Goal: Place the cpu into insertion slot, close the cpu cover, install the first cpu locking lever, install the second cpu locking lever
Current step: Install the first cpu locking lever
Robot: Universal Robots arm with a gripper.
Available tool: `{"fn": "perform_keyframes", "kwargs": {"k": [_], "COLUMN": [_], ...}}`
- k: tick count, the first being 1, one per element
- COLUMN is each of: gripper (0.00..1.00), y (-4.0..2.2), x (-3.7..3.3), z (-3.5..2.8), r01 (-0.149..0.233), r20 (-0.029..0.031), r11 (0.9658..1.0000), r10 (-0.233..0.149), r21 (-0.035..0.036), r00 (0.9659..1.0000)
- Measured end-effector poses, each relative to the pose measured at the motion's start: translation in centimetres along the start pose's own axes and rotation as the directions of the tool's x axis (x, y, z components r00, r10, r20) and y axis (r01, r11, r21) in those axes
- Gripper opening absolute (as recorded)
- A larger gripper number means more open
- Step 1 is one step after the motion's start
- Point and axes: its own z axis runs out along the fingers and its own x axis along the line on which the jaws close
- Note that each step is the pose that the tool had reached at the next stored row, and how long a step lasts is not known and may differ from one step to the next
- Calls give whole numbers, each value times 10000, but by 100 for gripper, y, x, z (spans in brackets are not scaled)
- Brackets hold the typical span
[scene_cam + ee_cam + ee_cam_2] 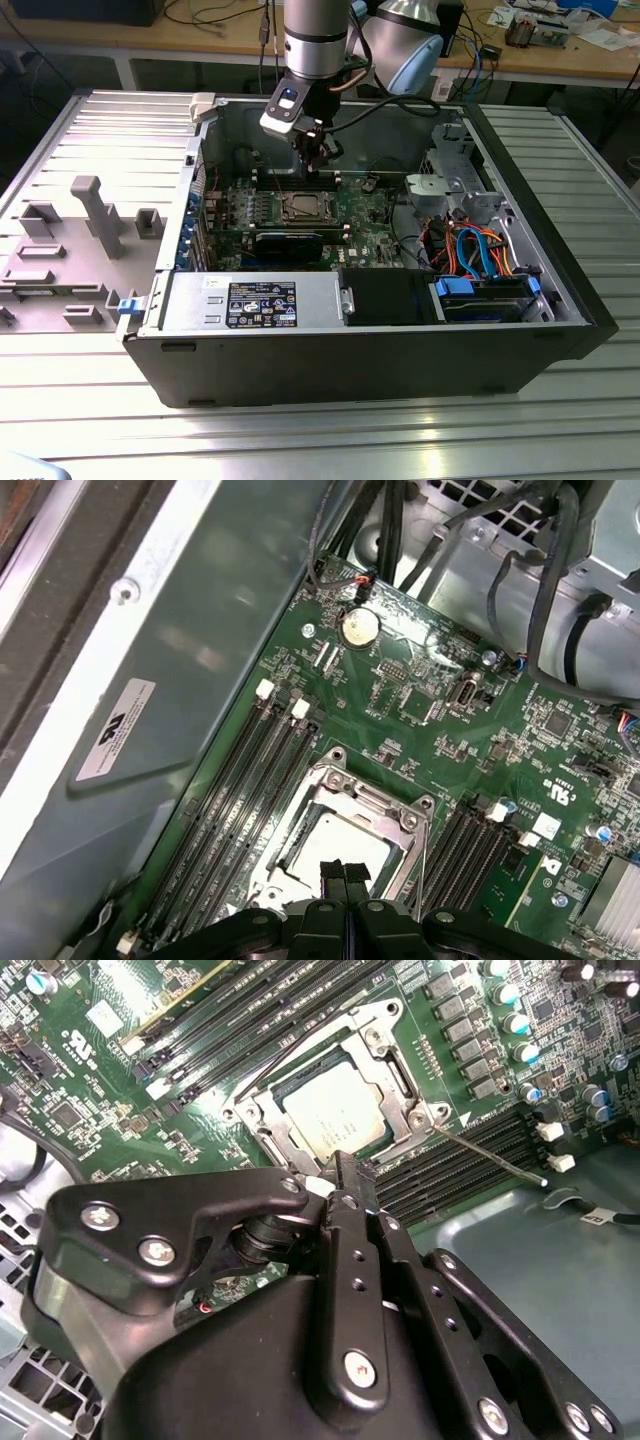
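The cpu (328, 1110) sits in the insertion slot (258, 1120) near the middle of the motherboard (480, 730), between two banks of memory slots (240, 790). I read the cpu cover (372, 798) as lying flat over it, since the chip's grey top shows through the frame's window in both wrist views. My gripper (345, 872) has its fingers pressed together with nothing between them. It hangs just above the socket, its tips over the socket's edge rather than the chip's middle; in the exterior view it hangs inside the case (350, 365), over that part of the board. What matters to me here is the locking lever (490, 1155). In the second wrist view it is a thin rod that starts at one corner of the socket and runs away across the memory slots toward the case wall, off to one side of the fingertips and apart from them. It seems to stand lifted off the board, unlatched, though I cannot judge its angle. In the first wrist view a second thin rod (424, 855) runs along the opposite edge of the socket; I cannot tell whether it is hooked down. The gripper's own body hides the socket's near edge in both wrist views.
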Motion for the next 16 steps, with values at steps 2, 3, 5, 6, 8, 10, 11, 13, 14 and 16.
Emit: {"fn": "perform_keyframes", "kwargs": {"k": [2, 3, 5, 6, 8, 10, 11, 13, 14, 16], "gripper": [11, 11, 11, 11, 11, 11, 11, 11, 11, 11], "y": [0, 0, 0, 0, 0, 0, 0, 0, 0, 0], "x": [0, 0, 0, 0, 0, 0, 0, 0, 0, 0], "z": [0, 0, 0, 0, 0, 0, 0, 0, 0, 0], "r01": [48, 71, 120, 141, 236, 313, 345, 401, 430, 478], "r20": [0, 0, -1, 0, -1, -1, -2, -2, -2, -2], "r11": [10000, 10000, 9999, 9999, 9997, 9995, 9994, 9992, 9991, 9989], "r10": [-48, -71, -120, -141, -236, -313, -345, -401, -430, -478], "r21": [-2, -2, -4, -5, -8, -10, -11, -13, -13, -15], "r00": [10000, 10000, 9999, 9999, 9997, 9995, 9994, 9992, 9991, 9989]}}
